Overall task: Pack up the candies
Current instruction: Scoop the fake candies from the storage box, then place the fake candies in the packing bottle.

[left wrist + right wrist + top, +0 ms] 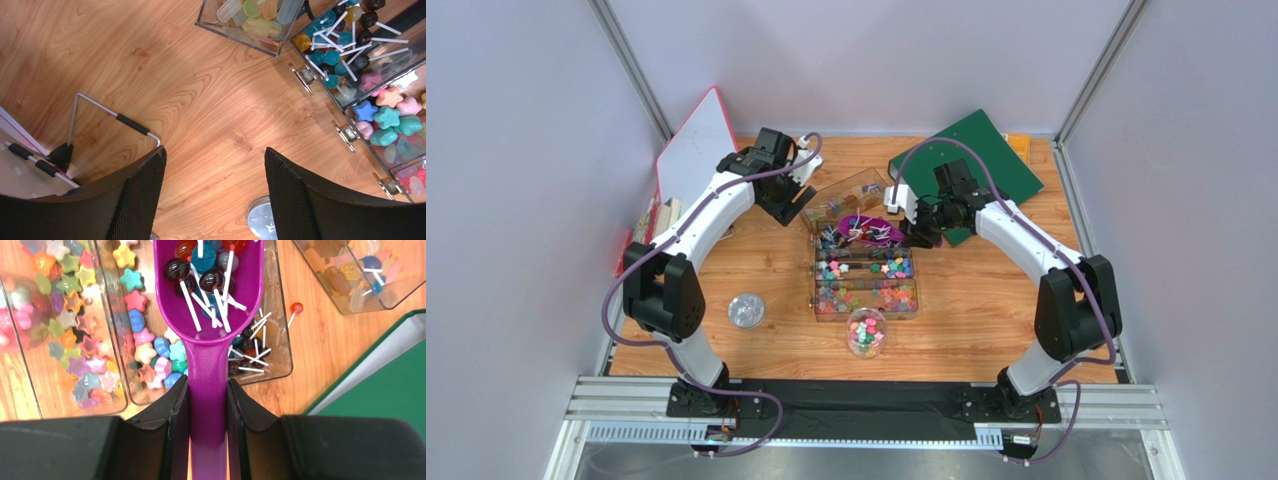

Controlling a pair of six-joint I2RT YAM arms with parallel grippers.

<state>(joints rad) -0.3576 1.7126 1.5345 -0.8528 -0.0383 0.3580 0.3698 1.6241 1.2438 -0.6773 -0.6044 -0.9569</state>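
The candies are small bright star-shaped sweets lying in a clear compartment box; they also show in the right wrist view and the left wrist view. My right gripper is shut on the handle of the purple scoop. The scoop holds several lollipops above the box's lollipop compartment. A round clear jar with mixed candies stands in front of the box. My left gripper is open and empty above bare wood, left of the box.
A round silver lid lies on the table at the front left. A small clear box of ice-lolly sweets stands behind the main box. One stray lollipop lies on the wood. A green binder lies and a white board stands at the back.
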